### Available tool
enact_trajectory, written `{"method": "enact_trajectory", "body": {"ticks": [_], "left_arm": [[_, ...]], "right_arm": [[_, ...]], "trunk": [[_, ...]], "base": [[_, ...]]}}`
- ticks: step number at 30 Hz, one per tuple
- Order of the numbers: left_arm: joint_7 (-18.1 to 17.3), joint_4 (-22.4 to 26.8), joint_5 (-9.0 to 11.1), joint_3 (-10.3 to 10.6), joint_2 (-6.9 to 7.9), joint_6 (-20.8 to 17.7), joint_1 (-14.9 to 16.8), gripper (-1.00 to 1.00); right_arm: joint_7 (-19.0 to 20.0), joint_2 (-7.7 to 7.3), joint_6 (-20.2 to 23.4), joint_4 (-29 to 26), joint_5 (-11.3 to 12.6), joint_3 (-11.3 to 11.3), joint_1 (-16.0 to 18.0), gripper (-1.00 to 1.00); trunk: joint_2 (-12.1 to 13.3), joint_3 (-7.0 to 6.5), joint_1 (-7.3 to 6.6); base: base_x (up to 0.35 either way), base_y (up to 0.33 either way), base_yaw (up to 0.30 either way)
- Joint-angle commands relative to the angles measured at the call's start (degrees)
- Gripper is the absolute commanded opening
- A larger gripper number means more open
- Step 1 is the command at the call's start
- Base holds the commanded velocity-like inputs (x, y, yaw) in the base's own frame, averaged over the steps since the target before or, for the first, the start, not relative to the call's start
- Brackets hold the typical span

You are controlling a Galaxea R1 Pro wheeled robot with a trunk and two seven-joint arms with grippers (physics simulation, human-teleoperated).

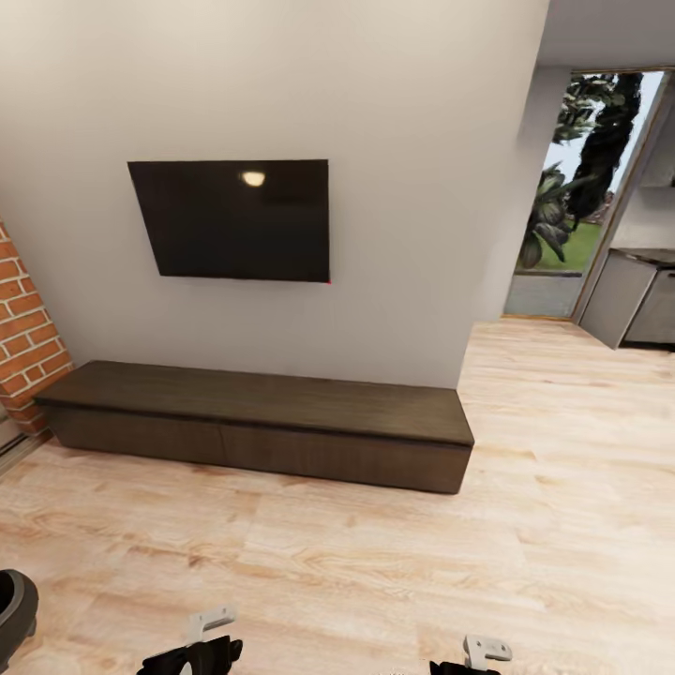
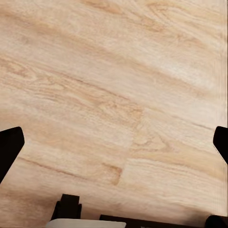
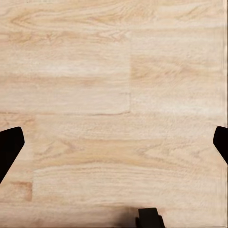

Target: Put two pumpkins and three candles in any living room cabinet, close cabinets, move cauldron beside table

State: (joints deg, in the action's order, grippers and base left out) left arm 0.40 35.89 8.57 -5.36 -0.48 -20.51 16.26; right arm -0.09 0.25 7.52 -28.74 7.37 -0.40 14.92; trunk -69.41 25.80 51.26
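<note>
The cabinet (image 1: 258, 427) is a long, low dark-brown unit against the white wall, and both of its wide fronts are closed with nothing on its flat top. At the head view's lower left edge, part of a dark round pot shows on the floor; it looks like the cauldron (image 1: 13, 609). My left gripper (image 2: 115, 145) hangs open over bare wood planks, its fingertips (image 2: 10, 146) far apart. My right gripper (image 3: 115, 145) is also open above the floor, holding nothing. The pumpkins, candles and table are out of view.
A black TV (image 1: 232, 220) hangs on the wall above the cabinet. A brick fireplace edge (image 1: 26, 337) stands at the left. At the right are a glass garden door (image 1: 572, 216) and grey kitchen units (image 1: 633, 295). Light wood floor (image 1: 375, 572) stretches between me and the cabinet.
</note>
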Motion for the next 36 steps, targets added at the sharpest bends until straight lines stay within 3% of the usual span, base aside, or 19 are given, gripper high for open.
{"method": "enact_trajectory", "body": {"ticks": [1, 22, 36], "left_arm": [[0.0, 0.1, 0.6, -0.3, -0.05, -0.4, 0.0, 1.00], [0.0, 0.1, 0.6, -0.3, -0.09, -0.4, 0.0, 1.00], [0.0, 0.1, 0.6, -0.3, -0.13, -0.4, 0.0, 1.00]], "right_arm": [[0.0, 0.02, 0.2, -0.1, 0.5, 0.0, 0.0, 1.00], [-0.3, -0.04, -0.1, -0.3, 0.5, 0.1, 0.0, 1.00], [-0.4, -0.05, -0.1, -0.3, 0.4, 0.2, 0.0, 1.00]], "trunk": [[0.0, 0.06, 0.00], [0.0, 0.06, 0.00], [0.0, 0.06, 0.00]], "base": [[0.000, -0.205, -0.290], [0.000, -0.078, -0.042], [0.000, -0.115, 0.226]]}}
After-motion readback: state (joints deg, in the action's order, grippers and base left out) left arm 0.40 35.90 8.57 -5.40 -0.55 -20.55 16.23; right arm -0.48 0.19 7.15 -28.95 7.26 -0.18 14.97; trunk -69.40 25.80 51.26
